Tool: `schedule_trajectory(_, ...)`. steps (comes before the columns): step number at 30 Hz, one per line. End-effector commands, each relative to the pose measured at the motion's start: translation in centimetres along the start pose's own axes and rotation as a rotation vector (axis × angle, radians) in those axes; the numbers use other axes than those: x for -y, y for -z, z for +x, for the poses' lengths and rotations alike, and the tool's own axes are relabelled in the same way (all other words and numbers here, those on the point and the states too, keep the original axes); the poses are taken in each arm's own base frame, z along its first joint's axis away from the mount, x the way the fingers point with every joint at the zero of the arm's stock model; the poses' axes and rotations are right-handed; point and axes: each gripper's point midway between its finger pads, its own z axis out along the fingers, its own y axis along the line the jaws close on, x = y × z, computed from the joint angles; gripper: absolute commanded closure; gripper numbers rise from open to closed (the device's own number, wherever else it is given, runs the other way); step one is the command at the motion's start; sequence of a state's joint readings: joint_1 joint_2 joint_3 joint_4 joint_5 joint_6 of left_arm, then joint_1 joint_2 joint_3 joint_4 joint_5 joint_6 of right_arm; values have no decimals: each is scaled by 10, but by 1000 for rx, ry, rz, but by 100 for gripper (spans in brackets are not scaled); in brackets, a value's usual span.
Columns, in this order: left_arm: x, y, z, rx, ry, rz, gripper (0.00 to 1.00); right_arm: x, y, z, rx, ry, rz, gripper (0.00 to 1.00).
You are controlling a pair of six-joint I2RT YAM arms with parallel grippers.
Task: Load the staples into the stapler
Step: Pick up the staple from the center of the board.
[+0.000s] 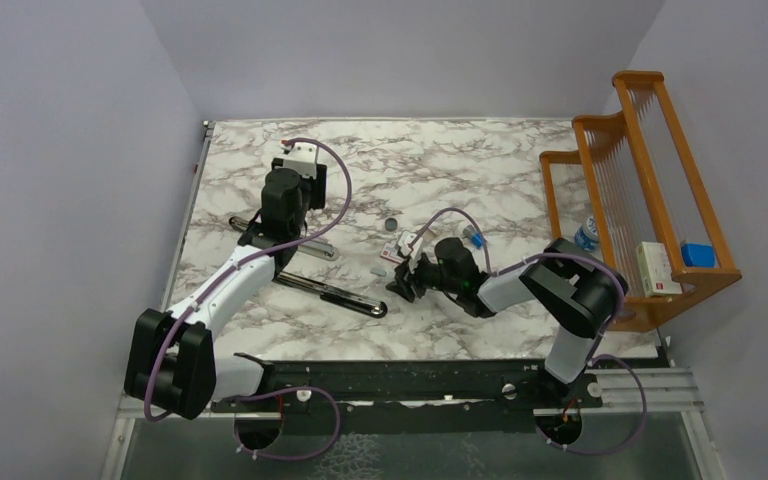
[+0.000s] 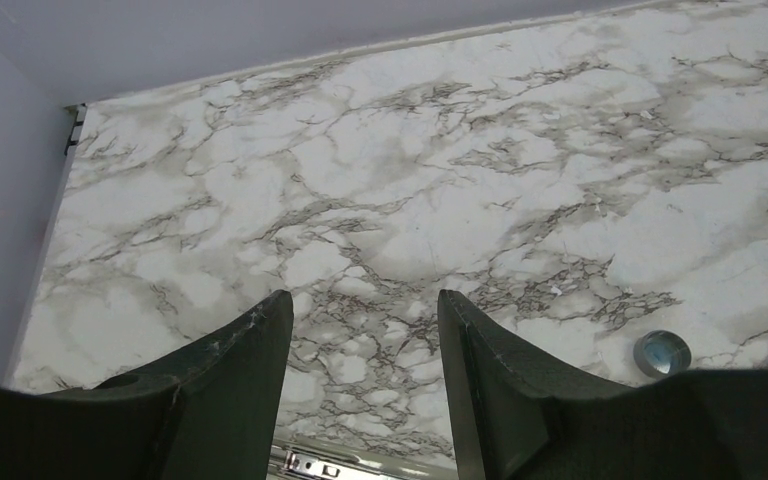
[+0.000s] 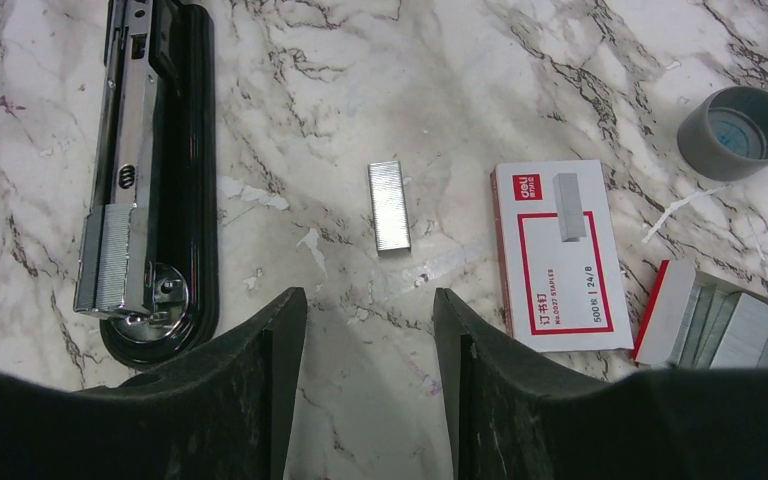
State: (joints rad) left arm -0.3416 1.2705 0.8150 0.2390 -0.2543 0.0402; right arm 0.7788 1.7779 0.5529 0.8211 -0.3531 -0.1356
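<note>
Right end effector (image 3: 368, 300) fingers fill the near edge of its wrist view, jaws apart w/ nothing btwn them. One staple strip (image 3: 389, 206), short and silvery, lies flat on the counter (image 3: 360, 80) just beyond those tips, touching neither. More strips sit in a red-edged tray (image 3: 720, 325) on its far side, next to the white-and-red box (image 3: 558, 255). Stapler (image 3: 150, 190) lies on the strip's near side, metal rail up, approx parallel to it and apart from it. Grey cap (image 3: 737, 131) sits beyond the box. Left end effector (image 2: 362, 298) is also open and empty, well above the counter by the stapler's left part. Wooden rack (image 1: 640, 78) stands at the counter's right edge.
</note>
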Motion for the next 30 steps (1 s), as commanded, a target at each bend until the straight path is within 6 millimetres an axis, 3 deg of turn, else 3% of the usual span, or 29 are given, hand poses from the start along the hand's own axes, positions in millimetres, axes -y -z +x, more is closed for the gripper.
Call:
schedule_trajectory(1, -6, -2, -4, 25, -8, -30, 42, 5, -8, -5, 14, 66, 0, 48)
schedule_trajectory(30, -5, -2, -4, 31, -30, -21, 42, 5, -17, 48, -171, 98, -44, 56)
